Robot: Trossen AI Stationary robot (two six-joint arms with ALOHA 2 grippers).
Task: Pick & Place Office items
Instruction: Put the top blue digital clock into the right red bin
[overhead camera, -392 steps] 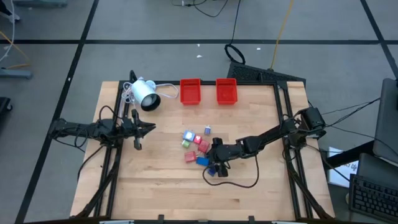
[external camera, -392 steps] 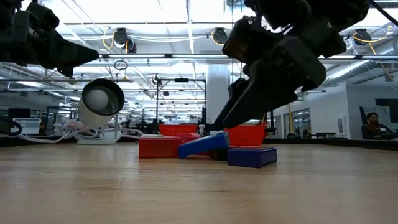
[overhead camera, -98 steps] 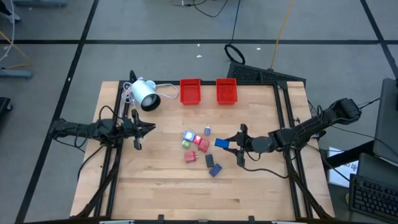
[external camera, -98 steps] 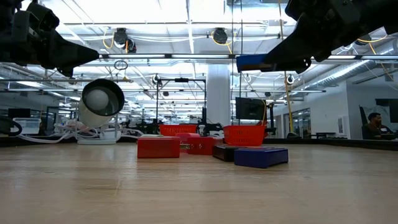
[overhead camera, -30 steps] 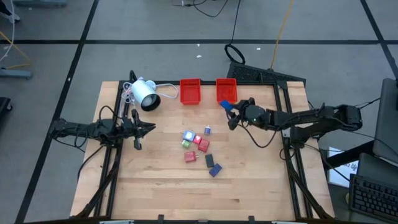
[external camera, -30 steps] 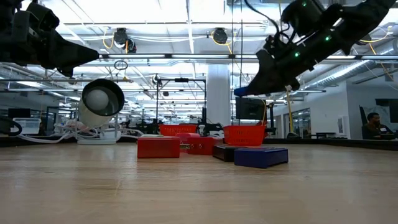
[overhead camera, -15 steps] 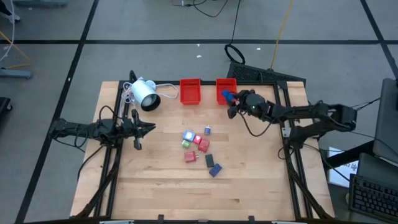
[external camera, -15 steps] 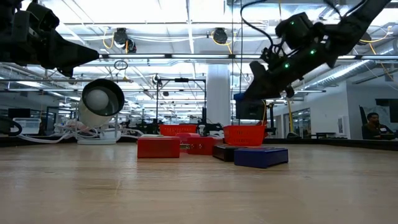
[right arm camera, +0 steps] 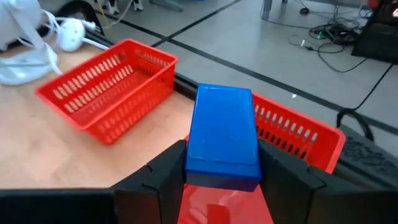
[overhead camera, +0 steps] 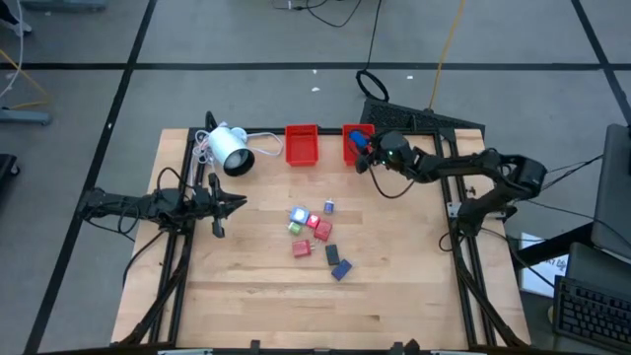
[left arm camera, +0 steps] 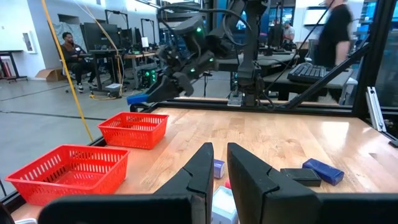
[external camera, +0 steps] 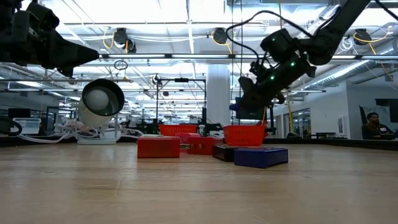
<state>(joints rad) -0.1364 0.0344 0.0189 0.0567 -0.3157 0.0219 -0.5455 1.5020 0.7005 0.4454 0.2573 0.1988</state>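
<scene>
My right gripper (overhead camera: 367, 153) is shut on a blue block (right arm camera: 222, 134) and hangs over the right red tray (overhead camera: 358, 144); the low view shows it in the air (external camera: 247, 104). The other office items lie flat on the table's middle: pale blue (overhead camera: 299, 214), green (overhead camera: 295, 228), red (overhead camera: 315, 222), another red (overhead camera: 302, 248), black (overhead camera: 332, 254) and blue (overhead camera: 341, 268). My left gripper (overhead camera: 237, 203) waits shut near the left edge, touching nothing. My right gripper pinches the blue block by its two long sides (right arm camera: 194, 155), one finger (right arm camera: 163, 173) on each side. It comes from the table's right, roughly level, and the block juts forward past the fingertips. The block is lifted clear above the right tray's wall (right arm camera: 298, 134).
A second red tray (overhead camera: 301, 144) stands left of the first at the far edge. A white lamp-like device (overhead camera: 230, 148) with a cable lies at the far left corner. Bare wood lies along the near side (overhead camera: 296, 306). People show in the room beyond.
My right gripper has picked up the blue block from the table's middle and carried it toward the table's far edge and a little right, to over the right tray. The items on the table have not moved.
</scene>
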